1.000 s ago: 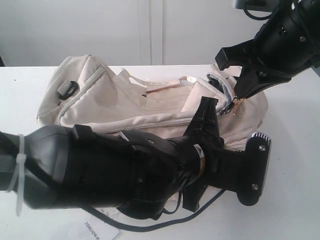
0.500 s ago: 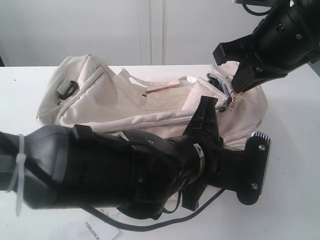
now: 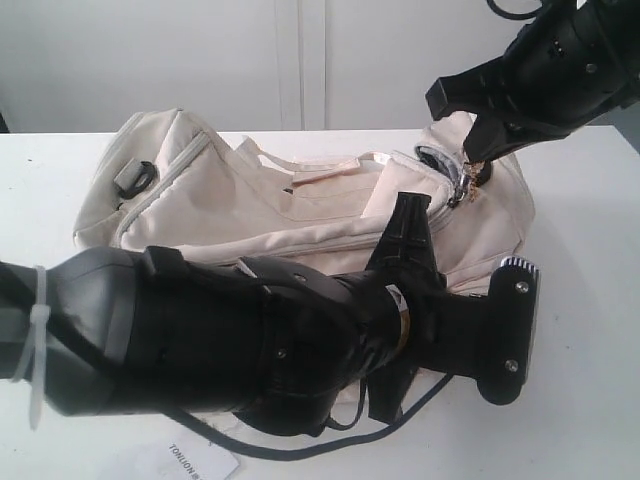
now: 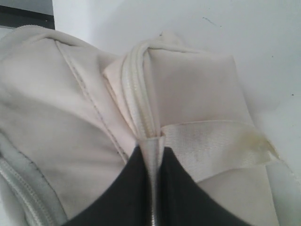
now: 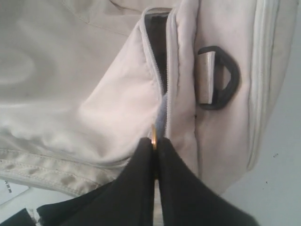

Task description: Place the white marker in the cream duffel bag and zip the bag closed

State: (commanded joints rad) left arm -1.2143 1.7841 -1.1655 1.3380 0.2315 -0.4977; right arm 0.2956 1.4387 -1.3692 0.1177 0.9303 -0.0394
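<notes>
At the bag's [image 3: 250, 210] three-o'clock end, right gripper [image 3: 472, 172] pinches the zip pull [image 3: 466, 188], bag beneath it on the table [image 3: 590, 330]; left gripper [image 4: 151, 149], near five o'clock, pinches a cream tab [image 4: 151, 140].

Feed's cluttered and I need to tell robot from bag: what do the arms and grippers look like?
Both arms are black. The left arm is bulky and rounded, with a grey segment wrapped by a white zip tie, a copper-brown ring at the wrist and a black cable looping beneath. The left gripper and right gripper have flat, tapering matte-black fingers.
</notes>
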